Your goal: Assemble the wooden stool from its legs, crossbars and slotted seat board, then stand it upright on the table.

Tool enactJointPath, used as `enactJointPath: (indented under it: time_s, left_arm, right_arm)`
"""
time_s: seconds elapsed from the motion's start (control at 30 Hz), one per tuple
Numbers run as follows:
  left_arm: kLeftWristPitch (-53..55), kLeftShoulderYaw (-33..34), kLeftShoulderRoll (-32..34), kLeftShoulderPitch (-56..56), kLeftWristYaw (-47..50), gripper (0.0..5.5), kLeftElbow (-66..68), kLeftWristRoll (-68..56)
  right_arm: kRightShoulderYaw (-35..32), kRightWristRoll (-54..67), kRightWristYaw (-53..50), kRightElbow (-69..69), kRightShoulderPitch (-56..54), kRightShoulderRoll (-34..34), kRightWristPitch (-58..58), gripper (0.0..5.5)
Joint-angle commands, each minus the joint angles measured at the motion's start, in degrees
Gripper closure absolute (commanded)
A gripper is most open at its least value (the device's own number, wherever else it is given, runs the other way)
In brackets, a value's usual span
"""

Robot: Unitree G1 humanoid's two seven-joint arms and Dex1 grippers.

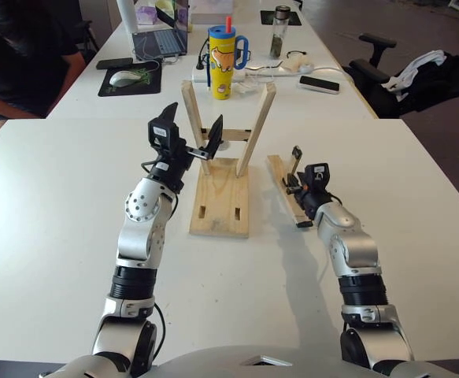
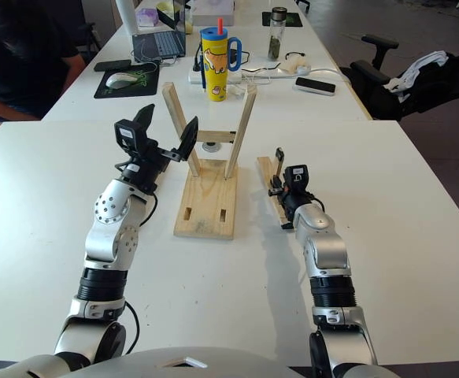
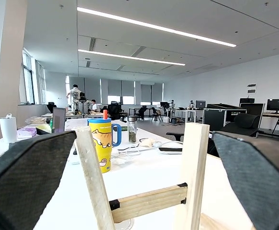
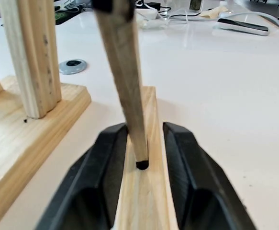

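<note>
"Looking at the stool first, where was it?"

"The seat board (image 1: pixel 221 206) lay flat on the white table (image 1: pixel 56 197), straight ahead of me. Two legs (image 1: pixel 258 126) stood up from its far end, spreading a little toward their tops, and a crossbar (image 1: pixel 233 135) joined them partway up. Two slots (image 1: pixel 237 213) showed toward the board's near end."

"And your left tool?"

"My left tool (image 1: pixel 191 130) was up off the table beside the left of those legs, about level with the legs' tops, its fingers spread wide. One finger sat close against that leg. Whether it touched, I could not tell."

"The right one?"

"My right tool (image 4: pixel 144 128) was low on the table just right of the board, its fingers parted just above a loose leg (image 1: pixel 276 165) that lay flat there. A thin stick (image 1: pixel 296 156) rose from that leg just ahead of the fingers."

"Anything else around?"

"A yellow cup (image 1: pixel 223 67) with a blue handle stood on the next table, beyond the standing legs, with a laptop (image 1: pixel 160 38) to its left and a phone (image 1: pixel 319 83) to its right."
</note>
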Motion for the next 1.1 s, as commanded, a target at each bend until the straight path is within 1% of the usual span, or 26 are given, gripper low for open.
enactJointPath:
  time_s: [0.03,0.17,0.27,0.4,0.43,0.5,0.53,0.63,0.67,0.9,1.1]
  left_arm:
    - [-0.59,-0.11,-0.37,0.63,0.39,0.24,0.50,0.73]
    - [-1.04,-0.20,-0.66,1.03,0.78,0.24,0.50,1.01]
    - [-1.44,-0.23,-1.00,1.19,1.15,0.24,0.67,1.24]
    - [-1.84,-0.37,-1.49,0.84,1.37,0.24,1.09,1.54]
    - [-1.92,-0.43,-1.59,0.77,1.32,0.24,1.20,1.59]
    - [-2.00,-0.57,-1.76,0.55,1.14,0.24,1.56,1.57]
    - [-2.03,-0.64,-1.82,0.46,1.05,0.24,1.71,1.54]
    - [-2.05,-0.76,-2.02,0.46,1.05,0.24,1.80,1.56]
    - [-2.05,-0.80,-2.07,0.51,1.03,0.24,1.87,1.55]
    - [-2.09,-0.86,-2.00,0.23,0.77,0.24,2.52,1.48]
    - [-2.29,-0.99,-2.07,0.43,0.67,0.24,2.81,1.59]
  right_arm:
    - [-1.10,0.05,-0.11,-3.74,-3.31,-0.96,-0.52,3.67]
    - [-2.76,1.14,-0.38,-7.58,-7.03,-1.56,-0.30,3.67]
    - [-4.36,1.27,-0.78,-6.70,-11.93,-2.38,-0.31,3.67]
    - [-6.84,3.18,0.20,-0.89,-18.55,-2.19,-3.67,4.18]
    - [-6.98,3.11,0.61,1.14,-20.07,-2.53,-5.08,4.40]
    - [-8.02,4.34,2.03,4.87,-22.50,-2.37,-8.15,4.67]
    - [-8.29,4.68,2.57,6.07,-23.14,-2.39,-9.29,4.88]
    - [-8.80,6.31,4.56,10.09,-24.34,-1.45,-12.87,5.21]
    - [-8.76,6.81,5.16,11.18,-24.38,-1.04,-13.57,5.42]
    - [-7.25,6.36,6.76,16.68,-22.11,0.51,-17.83,5.47]
    - [-5.72,5.02,7.98,18.66,-24.35,0.17,-22.89,5.47]
